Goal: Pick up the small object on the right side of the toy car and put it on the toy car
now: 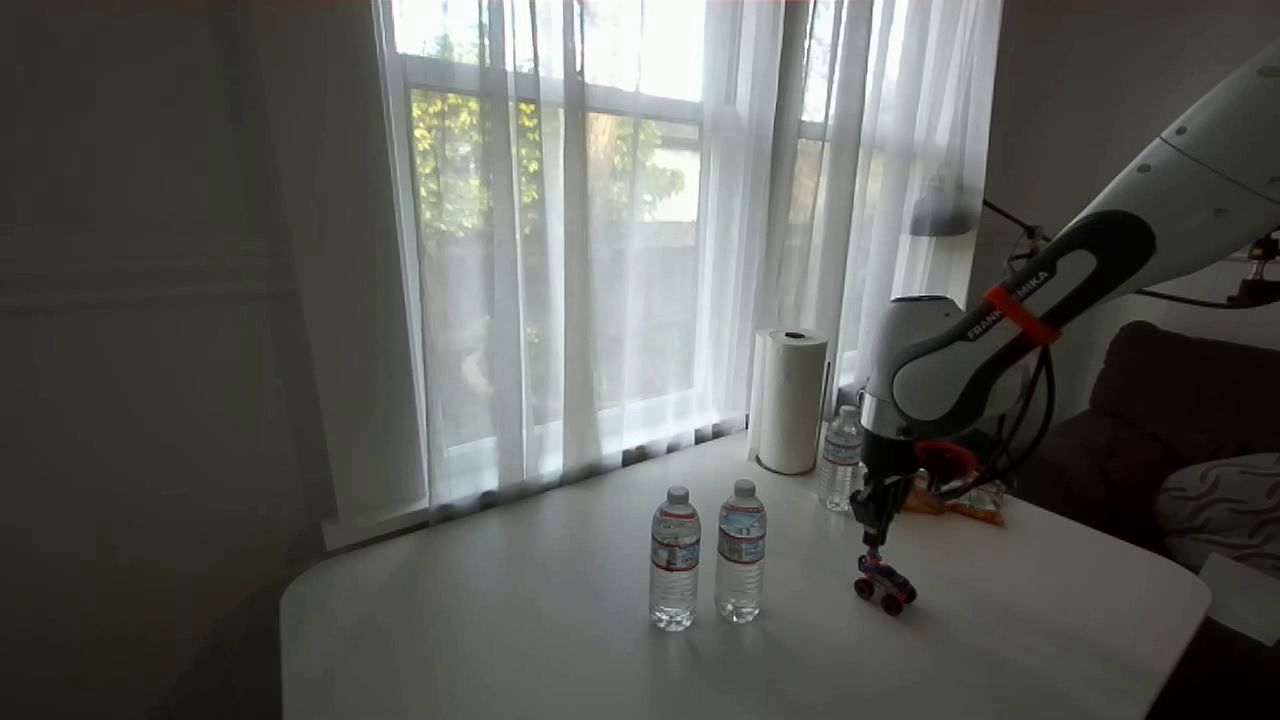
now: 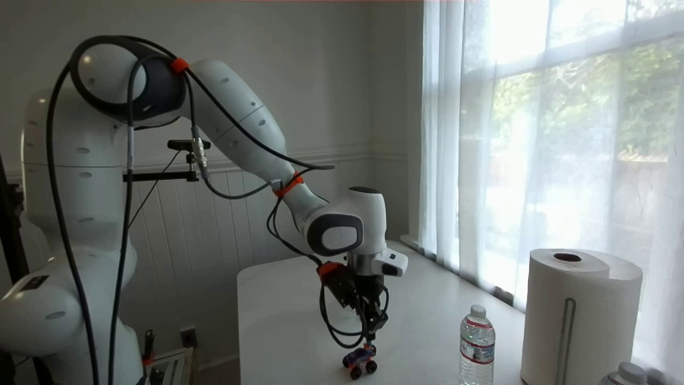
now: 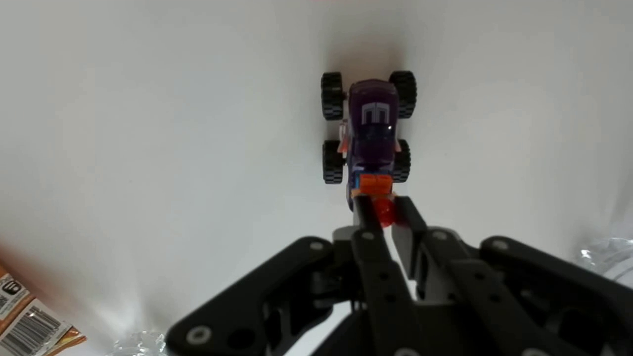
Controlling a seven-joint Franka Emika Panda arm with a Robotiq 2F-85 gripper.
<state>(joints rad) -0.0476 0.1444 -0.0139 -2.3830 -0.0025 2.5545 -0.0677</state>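
In an exterior view, the white bench [image 1: 480,645] has a paper towel roll [image 1: 790,405] at its 12 o'clock edge and two water bottles [image 1: 676,570] near the middle. In the wrist view, the black claw [image 3: 384,208] has the purple toy monster truck [image 3: 373,128] at its 12 o'clock. The claw squeezes a small red thing [image 3: 384,212] right by the truck's 6 o'clock end.

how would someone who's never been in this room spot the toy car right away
Find the white table, then the gripper pointing down over it. The toy car is just below the gripper's tip. Unlike the clear water bottles standing nearby, it is low and dark purple, with four chunky black wheels.
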